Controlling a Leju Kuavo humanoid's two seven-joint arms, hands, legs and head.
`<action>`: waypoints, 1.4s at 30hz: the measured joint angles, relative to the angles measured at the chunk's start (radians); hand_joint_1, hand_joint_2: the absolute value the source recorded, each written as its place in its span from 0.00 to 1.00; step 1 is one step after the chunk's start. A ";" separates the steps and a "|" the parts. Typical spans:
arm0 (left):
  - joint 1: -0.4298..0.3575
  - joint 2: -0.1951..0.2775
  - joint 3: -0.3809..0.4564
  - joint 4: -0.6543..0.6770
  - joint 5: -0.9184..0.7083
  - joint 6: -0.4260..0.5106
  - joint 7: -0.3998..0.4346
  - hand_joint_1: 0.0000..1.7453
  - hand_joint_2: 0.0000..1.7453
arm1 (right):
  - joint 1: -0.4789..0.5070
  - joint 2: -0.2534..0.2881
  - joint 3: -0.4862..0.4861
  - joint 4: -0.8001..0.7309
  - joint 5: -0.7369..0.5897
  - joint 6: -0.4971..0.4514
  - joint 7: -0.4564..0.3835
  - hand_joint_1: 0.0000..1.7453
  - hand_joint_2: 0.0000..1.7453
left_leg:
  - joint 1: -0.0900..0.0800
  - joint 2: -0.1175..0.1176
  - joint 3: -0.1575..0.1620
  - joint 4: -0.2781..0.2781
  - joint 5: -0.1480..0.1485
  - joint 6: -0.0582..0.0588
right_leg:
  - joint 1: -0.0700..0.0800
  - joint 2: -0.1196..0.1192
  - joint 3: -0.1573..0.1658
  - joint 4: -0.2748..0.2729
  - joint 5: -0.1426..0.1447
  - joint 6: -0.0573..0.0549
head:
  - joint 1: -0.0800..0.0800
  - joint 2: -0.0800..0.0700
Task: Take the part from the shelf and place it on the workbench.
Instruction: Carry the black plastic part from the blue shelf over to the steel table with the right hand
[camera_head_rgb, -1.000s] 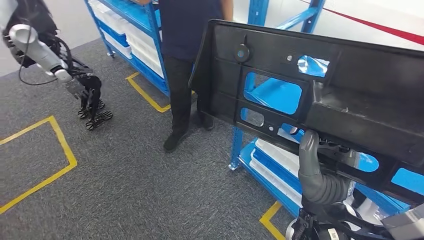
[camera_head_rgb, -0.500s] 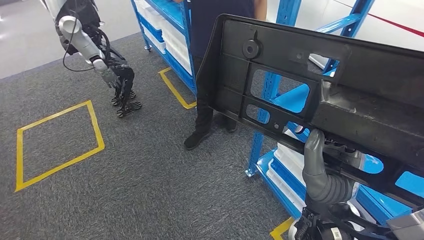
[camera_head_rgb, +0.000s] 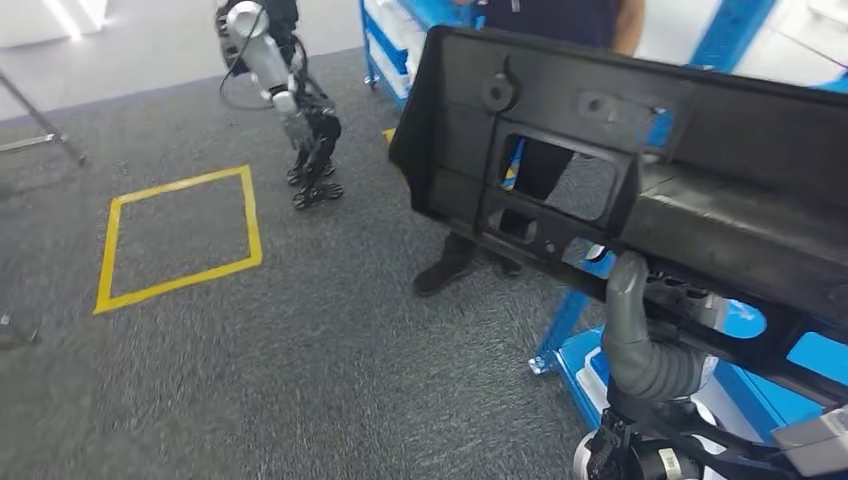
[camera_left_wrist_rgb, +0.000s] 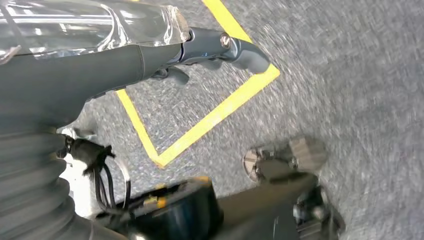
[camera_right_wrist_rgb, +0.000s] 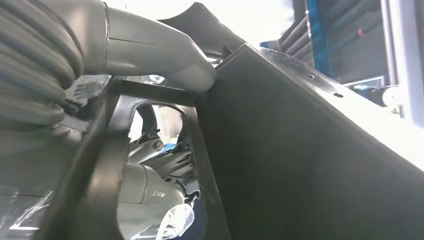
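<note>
- The part is held up at the right, before a person standing on the floor.
- The right hand grips the part's lower edge.
- The shelf stands behind the part.
- A taped square lies on the floor at left, with another robot beyond it.

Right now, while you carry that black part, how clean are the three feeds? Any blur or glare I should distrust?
Head view: softly blurred, the black part and right hand a little smeared, the carpet slightly soft. Left wrist view: the carpet and yellow tape streaked with motion blur, left hand clearer. Right wrist view: bright glare washes out the background beyond the part, whose dark face shows little detail.
</note>
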 joint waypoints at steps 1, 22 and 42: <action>0.000 -0.001 0.000 0.000 0.000 -0.001 0.000 0.00 1.00 | 0.003 0.000 0.000 0.002 0.000 0.000 0.000 1.00 1.00 | 0.001 -0.014 0.001 0.000 0.000 0.002 | 0.000 0.018 -0.036 0.068 -0.029 0.002 | 0.001 0.000; 0.001 -0.002 0.000 0.001 -0.004 -0.027 0.028 0.00 1.00 | 0.016 0.000 0.000 0.038 -0.018 0.001 0.003 1.00 1.00 | 0.009 0.031 -0.071 0.149 -0.053 -0.039 | 0.002 -0.059 0.031 -0.109 0.081 -0.030 | -0.006 0.000; 0.005 -0.008 0.000 0.001 0.000 -0.023 0.020 0.00 1.00 | 0.020 0.000 -0.007 0.049 -0.013 0.004 -0.006 1.00 1.00 | 0.009 -0.152 -0.003 0.035 -0.034 -0.026 | -0.012 0.089 0.000 -0.112 0.112 -0.012 | 0.001 0.000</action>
